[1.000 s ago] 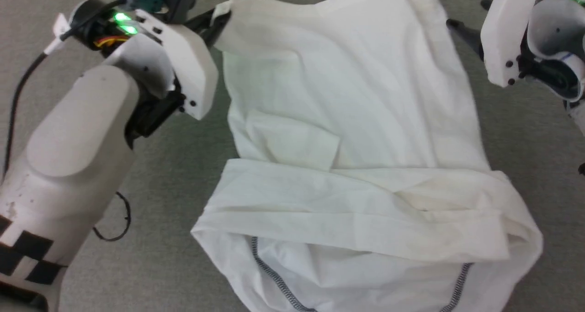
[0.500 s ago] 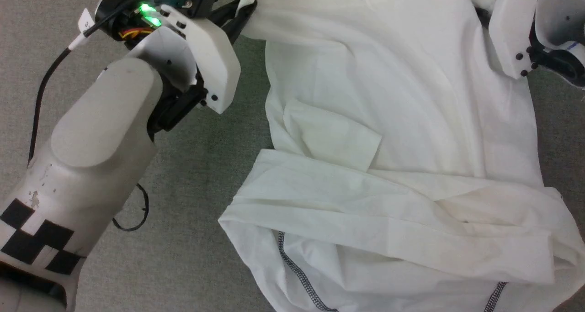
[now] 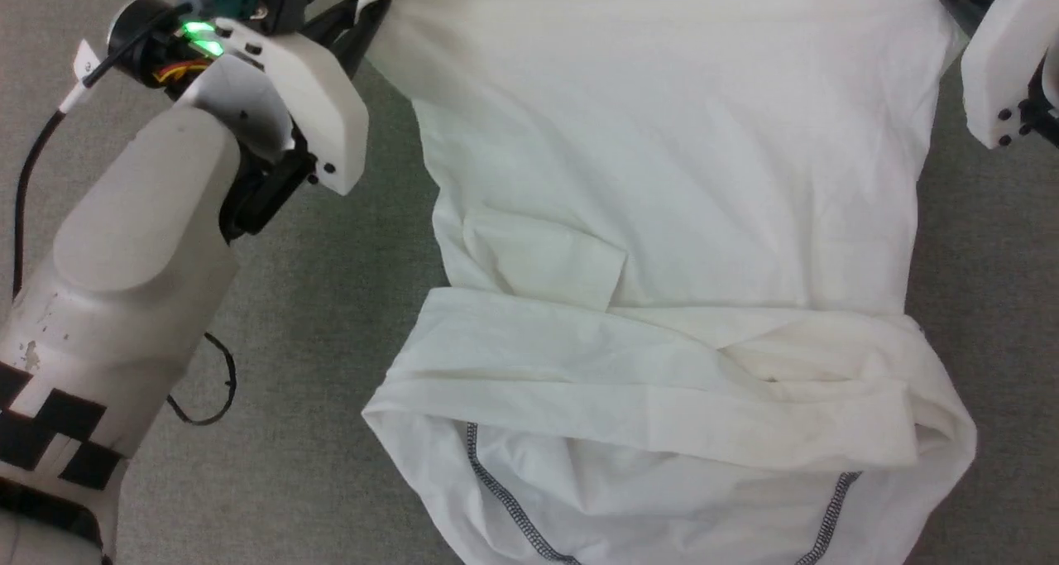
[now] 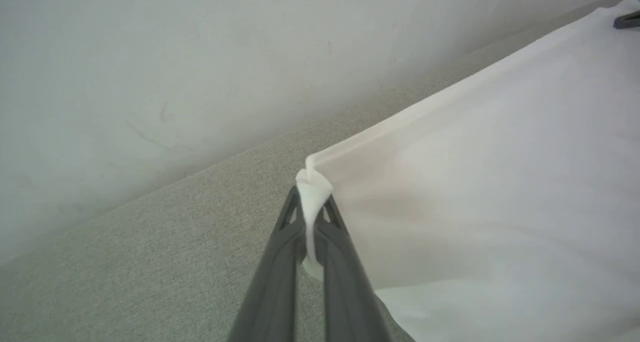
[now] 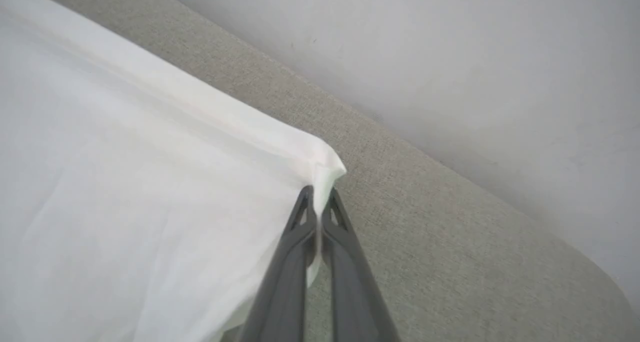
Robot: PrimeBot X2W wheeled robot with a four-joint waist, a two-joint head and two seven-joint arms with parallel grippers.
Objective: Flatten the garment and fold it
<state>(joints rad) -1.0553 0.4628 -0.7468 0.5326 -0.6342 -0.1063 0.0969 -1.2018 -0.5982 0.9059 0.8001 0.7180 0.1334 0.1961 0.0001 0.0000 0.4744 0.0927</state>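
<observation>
The garment (image 3: 662, 176) lies on the grey cloth-covered surface (image 3: 331, 317). Its far edge is lifted and pulled taut between the two grippers, and its near part rests in loose layers toward the robot. A sleeve (image 3: 645, 383) lies folded across the body, and a small flap (image 3: 538, 259) is turned over just above it. Dark stitching (image 3: 505, 499) curves along the seams at the near edge. The left gripper (image 4: 311, 207) is clamped on the far left corner, with a thin fold of cloth pinched between its fingers. The right gripper (image 5: 316, 197) is clamped on the far right corner, its tips pinching only the very edge of the fabric.

Those thin holds look like the weak point. If the arms pull further apart or lift quickly, a corner could slip out and the edge drop in a heap. An uneven pull would skew the garment and drag the sleeve and flap into new creases rather than smoothing them. Folding now would, I judge, trap the turned flap inside. A black cable (image 3: 211, 399) hangs in a loop from the left arm, near the garment but apart from it, and a sweeping arm might snag it on the cloth.

What holds things here is the surface itself. It bears the garment, and it meets a pale wall (image 4: 150, 56) at its far side.
</observation>
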